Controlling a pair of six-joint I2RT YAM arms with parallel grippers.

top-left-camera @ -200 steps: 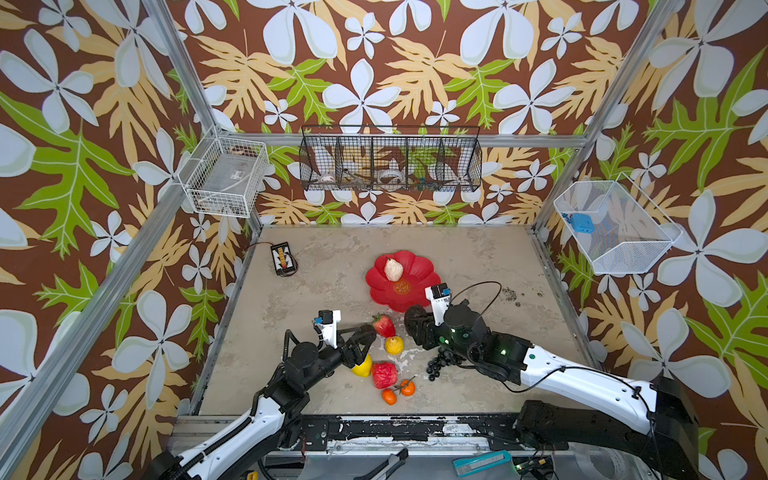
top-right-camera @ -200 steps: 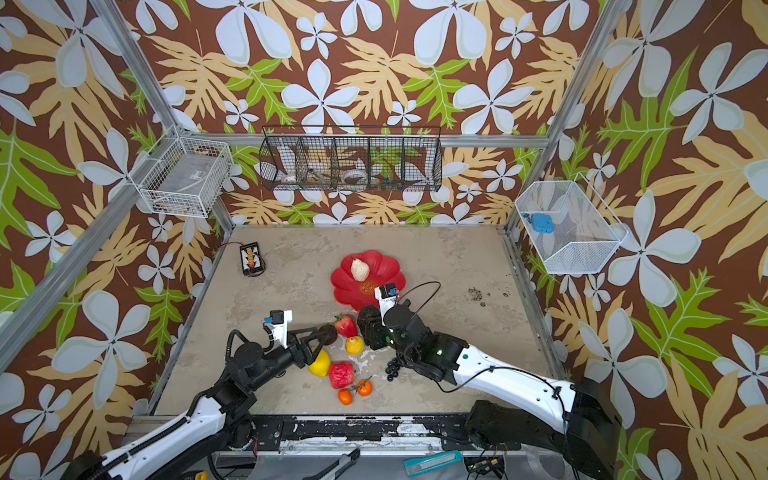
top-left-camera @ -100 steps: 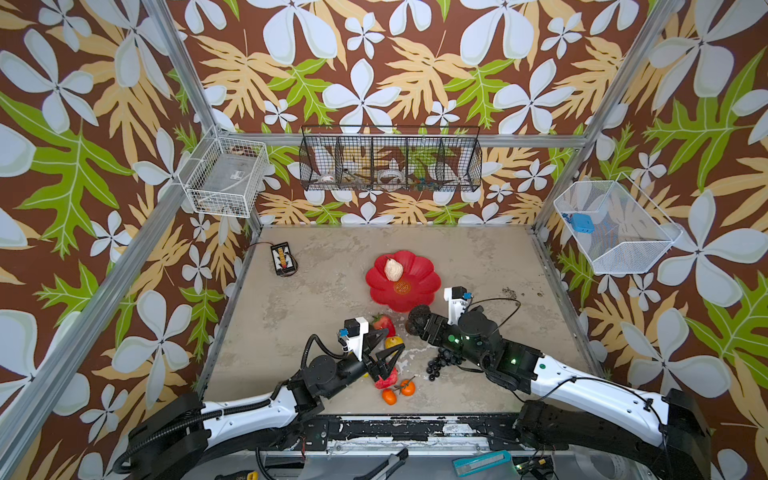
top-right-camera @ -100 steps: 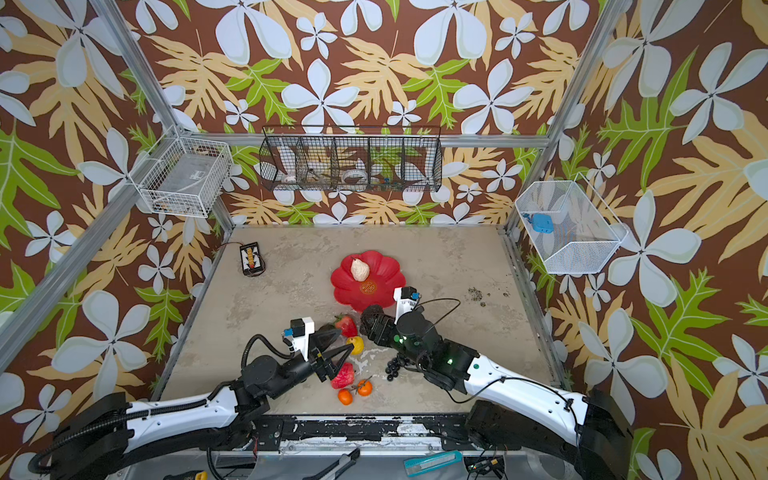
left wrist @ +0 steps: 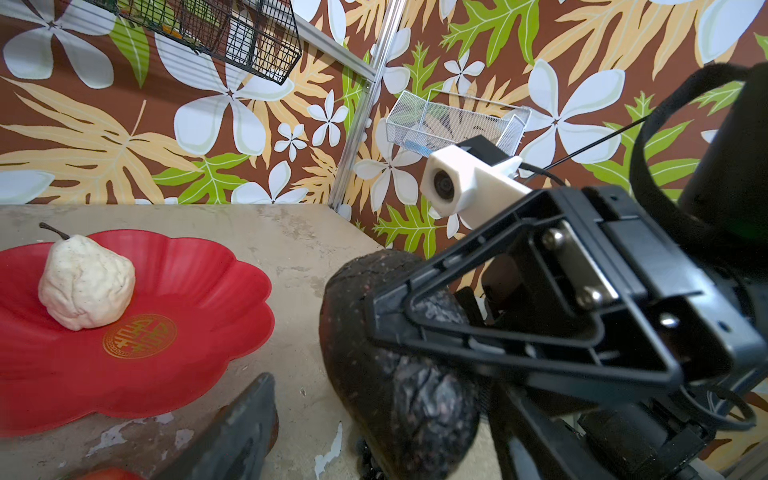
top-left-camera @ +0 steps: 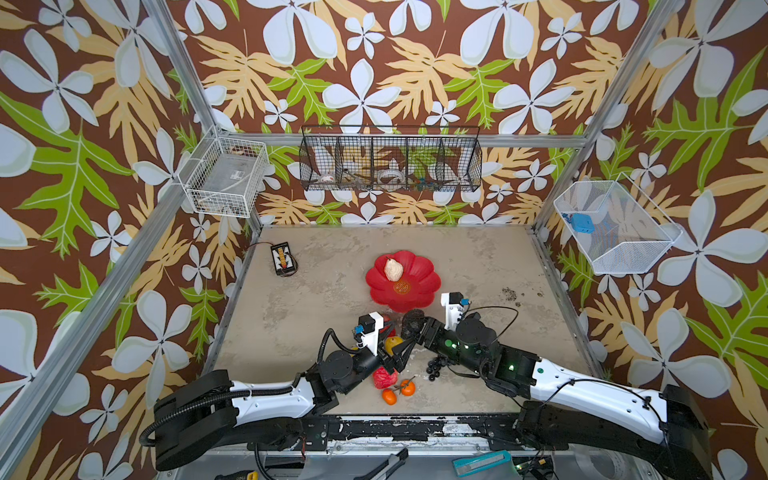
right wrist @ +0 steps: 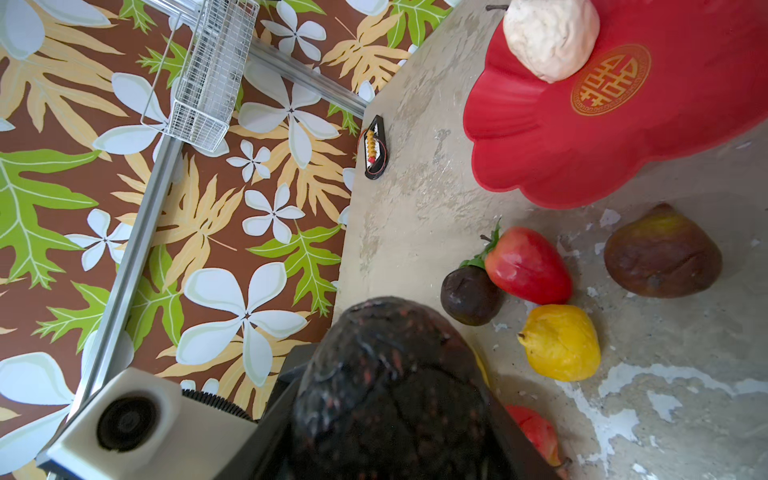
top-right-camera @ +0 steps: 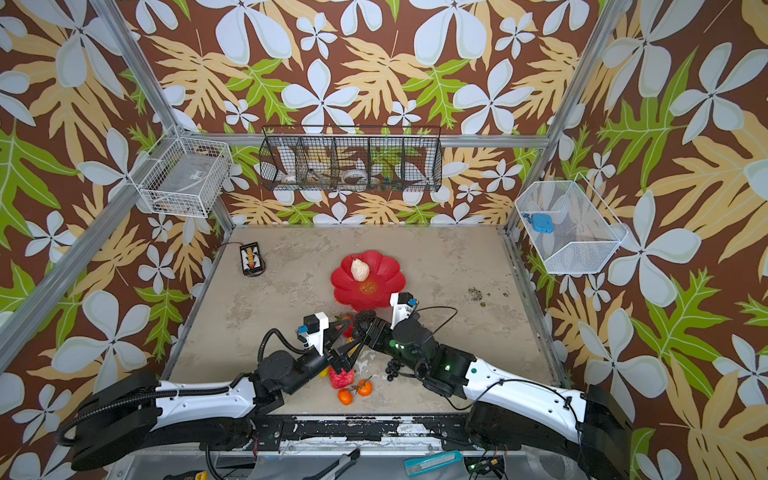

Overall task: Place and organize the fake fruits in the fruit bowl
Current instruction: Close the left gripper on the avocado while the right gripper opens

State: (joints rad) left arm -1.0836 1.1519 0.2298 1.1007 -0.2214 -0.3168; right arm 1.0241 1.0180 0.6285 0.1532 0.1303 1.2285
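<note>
Left wrist view: dark avocado [left wrist: 395, 365] clamped between jaws of right gripper [top-left-camera: 415, 326], just beside rim of red fruit bowl [left wrist: 187, 374]. Beige pear [top-left-camera: 393, 270] inside bowl. In both top views, left gripper [top-left-camera: 397, 351] spread wide, empty, over yellow lemon [top-left-camera: 392, 343]. Two small oranges [top-left-camera: 408, 387], black grape bunch [top-left-camera: 436, 368] on table [top-left-camera: 311, 316], outside bowl.

The left arm [top-left-camera: 270, 401] and right arm [top-left-camera: 590, 388] have white shells, black joints, black cables [top-left-camera: 249, 392] and white camera housings [left wrist: 465, 183]; small green lights [top-left-camera: 511, 367] mark the right arm.
</note>
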